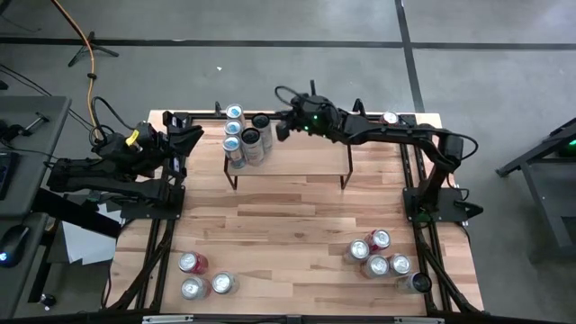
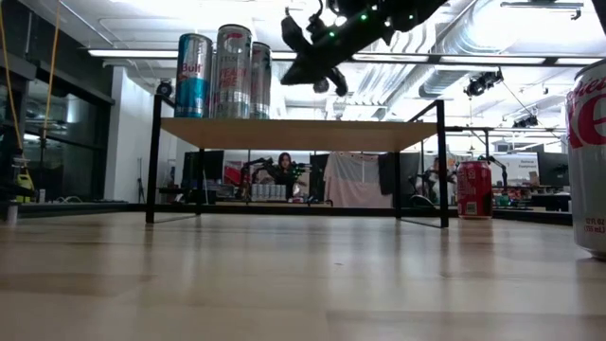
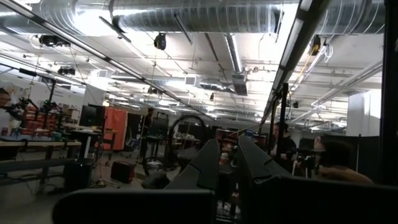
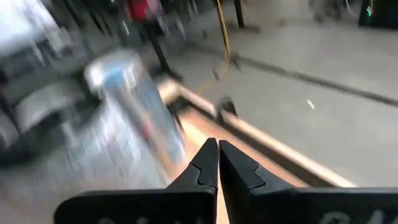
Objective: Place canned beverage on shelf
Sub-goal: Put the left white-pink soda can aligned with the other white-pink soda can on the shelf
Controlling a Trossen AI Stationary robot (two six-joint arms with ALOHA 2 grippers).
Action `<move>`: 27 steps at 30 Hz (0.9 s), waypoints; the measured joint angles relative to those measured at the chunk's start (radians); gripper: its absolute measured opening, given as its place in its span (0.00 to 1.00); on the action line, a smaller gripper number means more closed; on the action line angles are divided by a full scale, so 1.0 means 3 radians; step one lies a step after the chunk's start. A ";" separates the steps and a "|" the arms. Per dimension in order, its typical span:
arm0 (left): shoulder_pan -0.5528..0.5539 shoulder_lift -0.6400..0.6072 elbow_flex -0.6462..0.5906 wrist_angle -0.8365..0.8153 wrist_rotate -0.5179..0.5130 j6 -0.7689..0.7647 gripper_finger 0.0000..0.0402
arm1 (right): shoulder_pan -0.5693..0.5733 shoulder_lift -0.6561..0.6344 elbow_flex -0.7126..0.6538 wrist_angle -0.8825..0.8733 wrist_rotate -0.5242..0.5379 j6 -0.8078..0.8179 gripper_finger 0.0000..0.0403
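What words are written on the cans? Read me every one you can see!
"ull": end of a brand word on the tall blue-and-silver can, leftmost on the light wood shelf.
Tall silver can with red print beside it: print too blurred to read.
Large red letter, perhaps "e", on the white can at the picture's edge; the rest is cut off.
Red can farther back: too small to read.

The table (image 1: 288, 225) is light butcher-block wood, its strips smooth with a soft satin sheen in the low view. The shelf (image 2: 298, 134) has a pale wood plank top, matt underneath, on thin black metal rod legs. The cans on the shelf (image 1: 243, 137) are glossy printed metal, some with bright silvery lids and some with black ones; the loose cans on the table (image 1: 380, 256) look alike, some with shiny red sides. Both arms are matt black metal and plastic. The floor (image 1: 270, 63) beyond is dull grey concrete.
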 joint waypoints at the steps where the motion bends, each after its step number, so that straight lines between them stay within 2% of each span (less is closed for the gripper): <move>1: 0.0000 0.0000 0.0000 0.0000 0.0001 0.0013 0.00 | 0.0019 -0.0013 0.0000 -0.0124 -0.0005 -0.0020 0.00; 3: 0.0000 0.0000 0.0000 -0.0004 0.0001 0.0019 0.00 | 0.0068 -0.0035 -0.0009 -0.0367 -0.0028 -0.0088 0.00; 7: 0.0000 0.0001 0.0000 -0.0013 0.0001 0.0033 0.00 | 0.0164 -0.0039 -0.0009 -0.0456 -0.0191 -0.0196 0.00; 27: 0.0000 0.0000 0.0000 0.0006 -0.0071 -0.0013 0.00 | 0.0249 0.0006 -0.0011 -0.0073 -0.0292 -0.0075 0.00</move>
